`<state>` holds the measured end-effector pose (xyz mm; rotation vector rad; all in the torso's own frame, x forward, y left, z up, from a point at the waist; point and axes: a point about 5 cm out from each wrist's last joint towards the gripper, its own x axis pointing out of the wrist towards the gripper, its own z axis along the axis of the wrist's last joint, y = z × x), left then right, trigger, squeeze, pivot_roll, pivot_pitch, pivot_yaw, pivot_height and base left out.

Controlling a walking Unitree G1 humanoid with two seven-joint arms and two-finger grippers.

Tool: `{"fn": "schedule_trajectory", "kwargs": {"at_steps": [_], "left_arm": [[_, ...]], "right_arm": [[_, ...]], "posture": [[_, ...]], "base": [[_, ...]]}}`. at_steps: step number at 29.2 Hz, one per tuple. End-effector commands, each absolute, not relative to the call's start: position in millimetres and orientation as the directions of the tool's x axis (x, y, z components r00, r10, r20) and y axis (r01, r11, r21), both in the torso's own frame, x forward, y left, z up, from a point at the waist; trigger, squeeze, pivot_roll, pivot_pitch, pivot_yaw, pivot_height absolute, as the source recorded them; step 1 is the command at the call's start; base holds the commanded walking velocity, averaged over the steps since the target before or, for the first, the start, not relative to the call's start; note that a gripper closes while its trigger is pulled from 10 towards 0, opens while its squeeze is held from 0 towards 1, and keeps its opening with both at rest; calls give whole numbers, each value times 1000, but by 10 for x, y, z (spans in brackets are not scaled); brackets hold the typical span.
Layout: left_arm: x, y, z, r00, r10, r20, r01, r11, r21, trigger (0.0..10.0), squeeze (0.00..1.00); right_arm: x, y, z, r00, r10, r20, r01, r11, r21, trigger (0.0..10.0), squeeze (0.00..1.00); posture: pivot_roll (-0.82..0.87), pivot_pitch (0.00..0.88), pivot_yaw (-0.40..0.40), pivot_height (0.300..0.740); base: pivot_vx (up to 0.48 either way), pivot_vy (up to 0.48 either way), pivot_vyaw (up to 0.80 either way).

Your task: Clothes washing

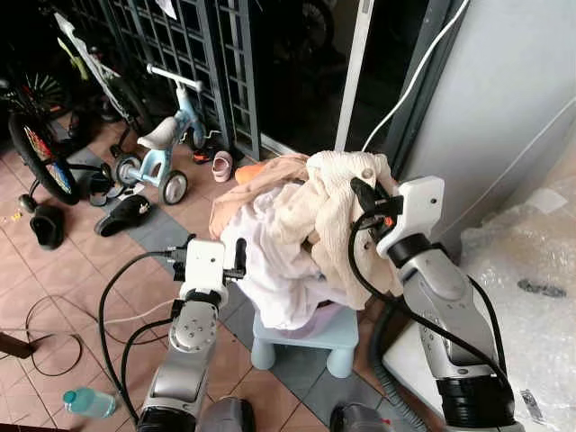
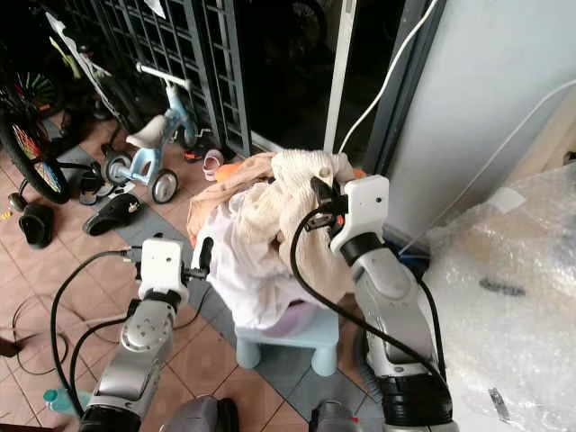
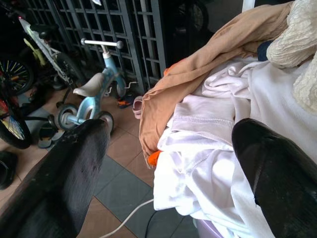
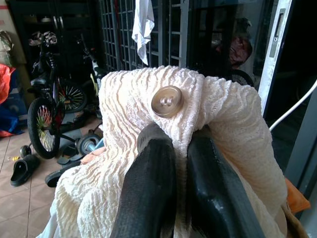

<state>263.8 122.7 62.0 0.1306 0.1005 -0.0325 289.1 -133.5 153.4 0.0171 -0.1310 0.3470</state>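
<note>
A heap of clothes (image 1: 279, 243) lies piled in a purple tub on a small light-blue stool (image 1: 315, 337): white garments (image 3: 208, 148), a tan one (image 3: 198, 69) and a cream crinkled garment (image 1: 328, 202) with a big round button (image 4: 167, 101). My right gripper (image 1: 367, 193) is shut on the cream garment (image 4: 148, 114) near the top of the heap, the fabric bunched around its fingers (image 4: 153, 178). My left gripper (image 1: 236, 261) is open at the heap's left side, its fingers (image 3: 64, 173) spread beside the white cloth.
A pale-blue balance bike (image 1: 166, 144), a bicycle wheel (image 1: 36, 153) and slippers (image 1: 121, 214) stand on the tiled floor to the left. A dark metal grille (image 1: 180, 45) is behind. Bubble wrap (image 1: 531, 270) lies at right. A water bottle (image 1: 88, 401) and cables (image 1: 45, 333) lie low left.
</note>
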Motion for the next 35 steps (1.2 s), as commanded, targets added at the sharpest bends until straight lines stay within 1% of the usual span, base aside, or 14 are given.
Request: {"fn": "schedule_trajectory", "kwargs": {"at_steps": [1, 13, 18, 19, 21, 22, 23, 27, 35], "left_arm": [[2634, 1242, 607, 994, -24, -108, 38, 990, 132, 10000, 0], [2638, 1250, 604, 994, -27, -108, 42, 990, 137, 10000, 0], [2640, 1249, 607, 994, -28, -106, 43, 990, 138, 10000, 0], [2640, 1249, 608, 994, -28, -105, 42, 990, 136, 10000, 0], [2640, 1249, 608, 994, -28, -105, 42, 990, 136, 10000, 0], [2639, 1251, 611, 994, -27, -102, 41, 990, 135, 10000, 0], [2639, 1251, 611, 994, -27, -102, 41, 990, 135, 10000, 0], [2635, 1242, 648, 995, -71, -76, 79, 992, 102, 10000, 0], [2653, 1247, 673, 994, -88, -63, 94, 991, 95, 10000, 0]], "right_arm": [[2908, -1337, 1562, 932, 331, 148, -333, 943, -10, 10000, 0], [2909, -1337, 1540, 938, 314, 145, -315, 949, -16, 10000, 0], [2922, -1368, 1539, 947, 287, 143, -286, 958, -27, 10000, 0], [2938, -1400, 1541, 955, 261, 141, -258, 965, -38, 10000, 0], [2938, -1400, 1541, 955, 261, 141, -258, 965, -38, 10000, 0], [2961, -1445, 1549, 964, 226, 144, -221, 974, -45, 10000, 0], [2961, -1445, 1549, 964, 226, 144, -221, 974, -45, 10000, 0], [3037, -1667, 1578, 984, 76, 164, -62, 994, -87, 10000, 0], [3064, -1744, 1569, 985, 19, 169, 1, 993, -117, 10000, 0]], "posture": [[-63, 0, 51, 740], [-64, 0, 56, 740], [-65, 0, 57, 740], [-64, 0, 55, 740], [-64, 0, 55, 740], [-64, 0, 55, 740], [-64, 0, 55, 740], [-60, 0, 52, 740], [-60, 0, 53, 740]], "base": [[-307, 0, 0], [-273, 0, 0], [0, 0, 0], [0, 0, -694], [0, 0, -694], [0, 0, -775], [0, 0, -775], [0, 0, -775], [0, 0, -775]]}}
